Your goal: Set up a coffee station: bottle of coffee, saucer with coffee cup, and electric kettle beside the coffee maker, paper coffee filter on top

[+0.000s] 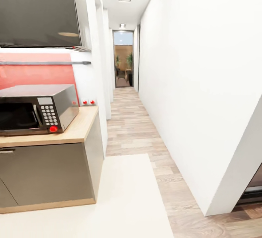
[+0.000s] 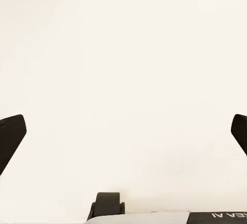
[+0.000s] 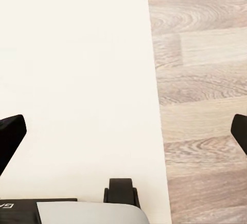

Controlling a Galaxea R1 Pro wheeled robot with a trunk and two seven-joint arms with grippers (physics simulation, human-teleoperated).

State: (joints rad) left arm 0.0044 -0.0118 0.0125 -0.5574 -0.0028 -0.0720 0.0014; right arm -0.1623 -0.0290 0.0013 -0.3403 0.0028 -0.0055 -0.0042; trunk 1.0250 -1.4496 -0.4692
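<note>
The end of the kitchen countertop (image 1: 78,130), light wood-grain over grey cabinet fronts, sits at the left of the head view. The coffee maker, bottle of coffee, paper coffee filter, saucer, coffee cup and electric kettle are out of view. A thin grey slab (image 1: 45,63) runs along the wall above the counter; I cannot tell whether it is the kitchen shelf. My left gripper (image 2: 123,136) is open and empty over a cream surface. My right gripper (image 3: 123,136) is open and empty above the border between the cream rug (image 3: 77,80) and the wood floor (image 3: 206,80).
A silver microwave (image 1: 36,108) stands on the countertop below a dark glossy wall unit (image 1: 40,10). A cream rug (image 1: 120,201) lies beside the cabinet. A narrow wood-floored corridor (image 1: 127,121) leads to a far doorway (image 1: 123,59), with a white wall (image 1: 196,85) on the right.
</note>
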